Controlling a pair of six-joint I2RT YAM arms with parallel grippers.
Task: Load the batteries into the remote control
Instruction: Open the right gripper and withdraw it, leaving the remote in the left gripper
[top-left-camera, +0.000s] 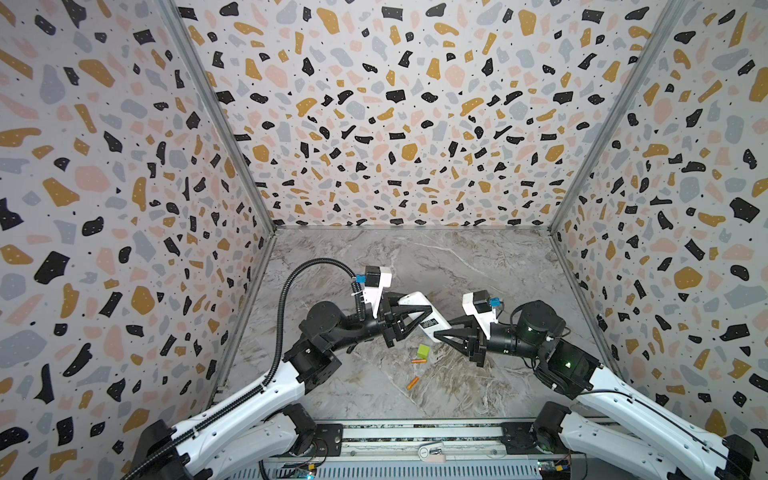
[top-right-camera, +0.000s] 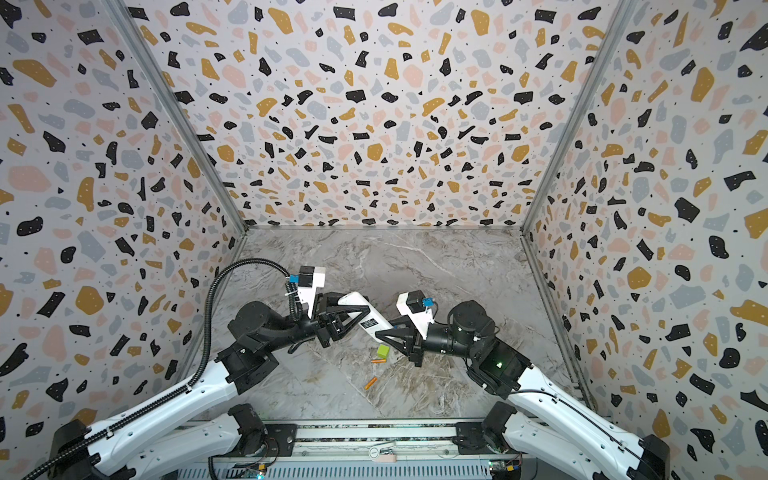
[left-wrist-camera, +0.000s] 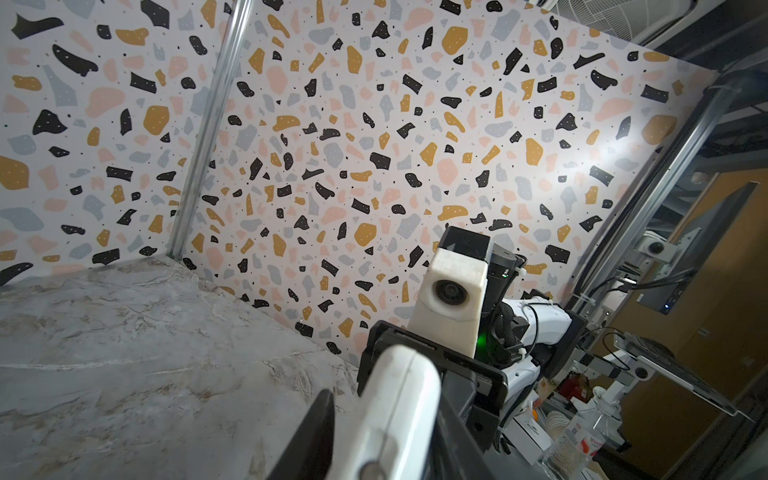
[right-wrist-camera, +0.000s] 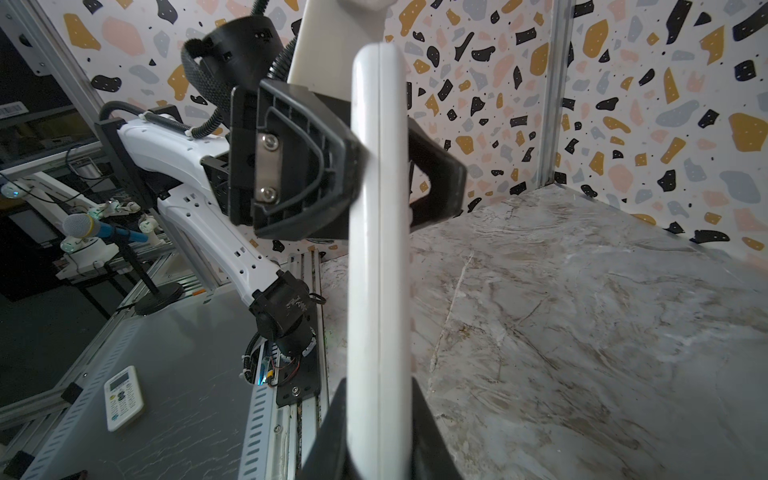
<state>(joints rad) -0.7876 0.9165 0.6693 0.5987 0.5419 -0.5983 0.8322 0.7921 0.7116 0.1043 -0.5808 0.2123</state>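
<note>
Grey marble surface (top-left-camera: 478, 266), centre frame: slim white-backed plastic remote control (top-left-camera: 417, 301) held aloft, left jaws and right jaws each clamped on one end, likely light, stiff, slick; thin orange cylinder batteries (top-left-camera: 418, 361) lie below, probably roll-prone, pinch mid-body.

White remote control (left-wrist-camera: 397, 424) inside left end effector (left-wrist-camera: 386, 399)

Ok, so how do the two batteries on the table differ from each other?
The farther battery lies level across both top views, close beside the green cube; the nearer battery lies slanted and alone. Both are orange, flat on the marble table, and unheld.
</note>
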